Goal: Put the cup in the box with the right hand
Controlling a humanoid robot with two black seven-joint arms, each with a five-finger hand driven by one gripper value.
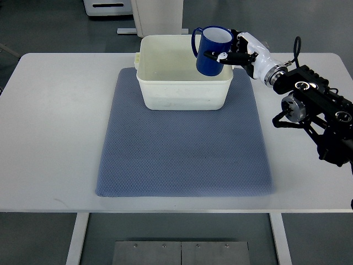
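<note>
A glossy, deep-blue cylindrical cup point(214, 51) with a white inner wall and a looped handle on its left side is being held above the right part of the box point(185, 91), near its right wall and far corner; whether its base is touching the box cannot be told. The box is being shown as a cream-white, smooth plastic tub of rectangular shape with rounded corners and a rolled rim, its inside faintly speckled. It is being borne by a grey-blue mat point(185, 154) of finely woven, dimpled texture, rectangular and lying flat on a plain white table point(55, 127). No legible writing or brand is being shown on any of these things. The right hand point(238, 51), white-shelled with black joints, is being seen reaching in from the right edge on a black arm; its fingers point(220, 56) are being curled around the right side of the cup, gripping it upright.
</note>
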